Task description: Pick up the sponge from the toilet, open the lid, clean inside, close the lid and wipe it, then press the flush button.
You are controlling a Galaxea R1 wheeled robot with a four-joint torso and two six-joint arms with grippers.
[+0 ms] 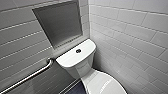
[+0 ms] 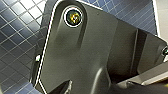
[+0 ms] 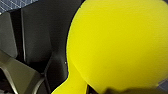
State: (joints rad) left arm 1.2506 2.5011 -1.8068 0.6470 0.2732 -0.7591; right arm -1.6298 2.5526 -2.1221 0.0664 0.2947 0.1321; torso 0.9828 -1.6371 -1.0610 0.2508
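Bright yellow-green and hard up against the right wrist camera, the sponge (image 3: 117, 42) shows a smooth matte face and a rounded, wavy outline that narrows to a neck on one side. Dark floor tile (image 3: 15, 3) peeks past it, so it is off the toilet (image 1: 75, 58) and in the air. I judge the right gripper (image 3: 120, 90) to be closed on it, though its pads are hard to pick out. From the head view the lid (image 1: 105, 83) lies down over the bowl, and the tank top carries just the flush button (image 1: 78, 51). So the pickup looks done and opening the lid is the step in hand. That probably calls for getting under the lid's front edge (which lies beyond the head view's border) and swinging it up toward the tank without dropping the sponge.
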